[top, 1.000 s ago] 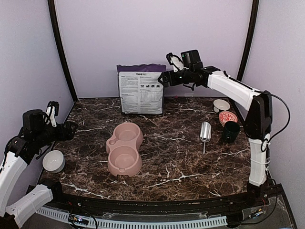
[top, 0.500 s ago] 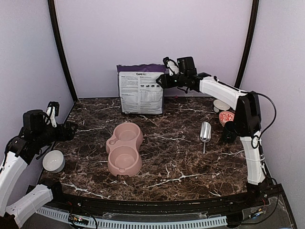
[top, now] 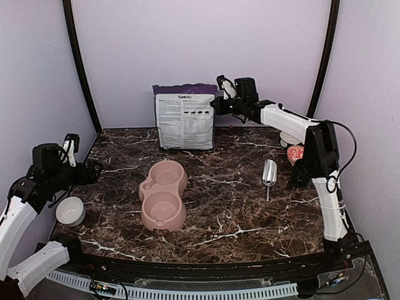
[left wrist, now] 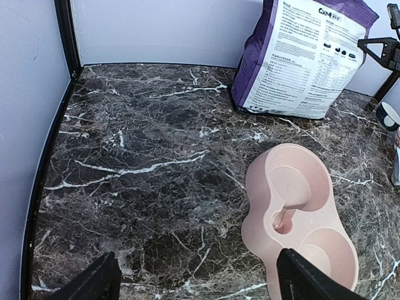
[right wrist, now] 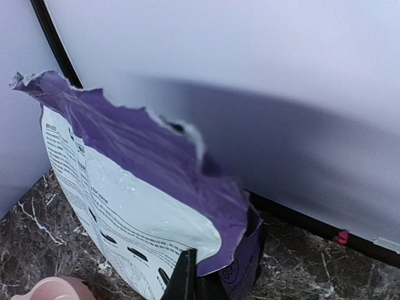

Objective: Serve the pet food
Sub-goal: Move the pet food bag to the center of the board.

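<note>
The purple-and-white bag (top: 185,122) stands upright at the back of the table, its torn top open (right wrist: 137,206). My right gripper (top: 216,104) is at the bag's upper right corner. In the right wrist view its jaws (right wrist: 199,278) are shut on the bag's front edge. The pet food is hidden; the bag's inside does not show. The pink double bowl (top: 164,195) lies mid-table with both wells bare (left wrist: 300,212). My left gripper (top: 86,172) hovers at the left edge, open (left wrist: 194,281), with only marble between its fingers.
A metal scoop (top: 269,173) lies right of the pink bowl. A white bowl (top: 290,137), a red patterned bowl (top: 298,153) and a dark cup (top: 303,173) stand at the right edge. Another white bowl (top: 70,210) sits under my left arm.
My right arm has reached left to the bag's top corner, and its jaws have gone from open to shut on the bag's edge. The left arm has not moved.
</note>
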`<control>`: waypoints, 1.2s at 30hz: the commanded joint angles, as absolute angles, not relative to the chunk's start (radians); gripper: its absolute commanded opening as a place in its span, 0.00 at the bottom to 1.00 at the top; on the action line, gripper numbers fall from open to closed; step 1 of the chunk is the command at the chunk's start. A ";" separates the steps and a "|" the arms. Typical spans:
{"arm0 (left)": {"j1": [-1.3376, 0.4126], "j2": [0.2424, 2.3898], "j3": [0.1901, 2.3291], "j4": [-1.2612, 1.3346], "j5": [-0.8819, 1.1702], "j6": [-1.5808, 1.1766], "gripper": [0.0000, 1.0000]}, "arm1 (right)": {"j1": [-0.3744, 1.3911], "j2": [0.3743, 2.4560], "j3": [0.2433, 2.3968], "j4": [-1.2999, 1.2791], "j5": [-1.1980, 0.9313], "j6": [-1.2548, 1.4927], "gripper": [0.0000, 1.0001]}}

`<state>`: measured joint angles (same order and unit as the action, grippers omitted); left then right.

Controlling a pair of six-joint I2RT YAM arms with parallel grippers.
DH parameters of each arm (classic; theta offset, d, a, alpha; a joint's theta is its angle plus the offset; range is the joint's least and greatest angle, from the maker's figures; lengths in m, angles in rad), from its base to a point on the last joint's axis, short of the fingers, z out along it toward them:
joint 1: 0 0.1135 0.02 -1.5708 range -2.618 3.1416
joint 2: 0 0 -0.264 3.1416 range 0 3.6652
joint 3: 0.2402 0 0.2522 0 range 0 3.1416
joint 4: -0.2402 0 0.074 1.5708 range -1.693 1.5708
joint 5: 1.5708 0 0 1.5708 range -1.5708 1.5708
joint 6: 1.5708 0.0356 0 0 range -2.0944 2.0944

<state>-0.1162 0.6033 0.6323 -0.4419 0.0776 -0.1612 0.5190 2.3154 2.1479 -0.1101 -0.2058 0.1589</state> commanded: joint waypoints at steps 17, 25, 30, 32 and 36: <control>-0.123 0.607 0.622 -0.427 0.071 -0.163 0.89 | 0.596 1.967 1.690 0.093 -0.065 0.242 0.00; -0.130 0.604 0.622 -0.426 0.072 -0.163 0.89 | 0.643 1.805 1.520 0.049 0.064 0.273 0.00; -0.133 0.604 0.623 -0.426 0.068 -0.163 0.89 | 0.660 1.716 1.419 0.008 0.075 0.378 0.00; -0.133 0.600 0.623 -0.428 0.065 -0.164 0.89 | 0.670 1.688 1.390 -0.015 0.067 0.417 0.00; -0.134 0.591 0.621 -0.426 0.062 -0.163 0.89 | 0.707 1.647 1.384 -0.116 0.106 0.464 0.00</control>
